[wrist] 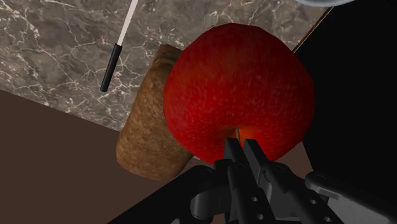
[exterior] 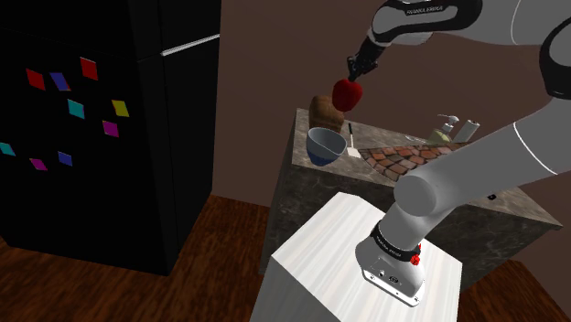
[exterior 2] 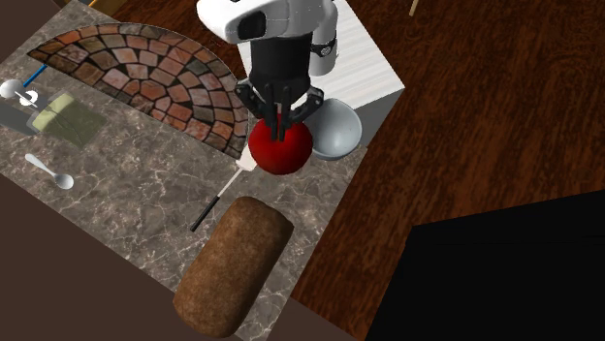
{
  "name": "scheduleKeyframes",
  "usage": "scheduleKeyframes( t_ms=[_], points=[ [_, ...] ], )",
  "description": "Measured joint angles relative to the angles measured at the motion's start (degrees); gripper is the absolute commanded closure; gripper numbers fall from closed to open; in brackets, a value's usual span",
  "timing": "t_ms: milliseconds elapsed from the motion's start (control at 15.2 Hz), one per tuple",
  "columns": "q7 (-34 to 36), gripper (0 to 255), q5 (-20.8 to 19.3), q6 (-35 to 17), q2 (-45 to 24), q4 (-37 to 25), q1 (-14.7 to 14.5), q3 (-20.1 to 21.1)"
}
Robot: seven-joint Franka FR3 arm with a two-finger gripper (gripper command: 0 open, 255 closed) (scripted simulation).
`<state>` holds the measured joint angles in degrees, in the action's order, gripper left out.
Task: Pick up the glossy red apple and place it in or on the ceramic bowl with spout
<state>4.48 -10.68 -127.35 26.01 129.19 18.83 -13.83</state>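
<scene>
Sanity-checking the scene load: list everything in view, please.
apple: 1, red, in the air above the counter, in the gripper
bowl: 1, blue-grey, counter corner by the stand
loaf: 1, brown, lying on the counter
utensil: 1, white blade, black handle, between loaf and bowl
spoon: 1, white, on the counter
brick mat: 1, reddish, half-round, on the counter
pump bottle: 1, pale, counter's far end
counter: 1, grey marbled
fridge: 1, black, shoulder view's left
magnets: 9, mixed colours, on the fridge
floor: dark wood
stand: 1, white
arm: 1, white
gripper: 1, black, shut on the apple
</scene>
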Motion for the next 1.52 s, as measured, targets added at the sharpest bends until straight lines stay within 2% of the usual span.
scheduleKeyframes(
  t_ms=[462,924,1518],
  points=[
    [5.9,255,-0.6,8.2,11.2,3.9,-0.3,6.4],
    [11.6,255,1.4,17.9,19.7,3.7,-1.8,13.2],
    [13.3,255,1.4,13.9,22.8,11.0,-2.0,14.1]
  ],
)
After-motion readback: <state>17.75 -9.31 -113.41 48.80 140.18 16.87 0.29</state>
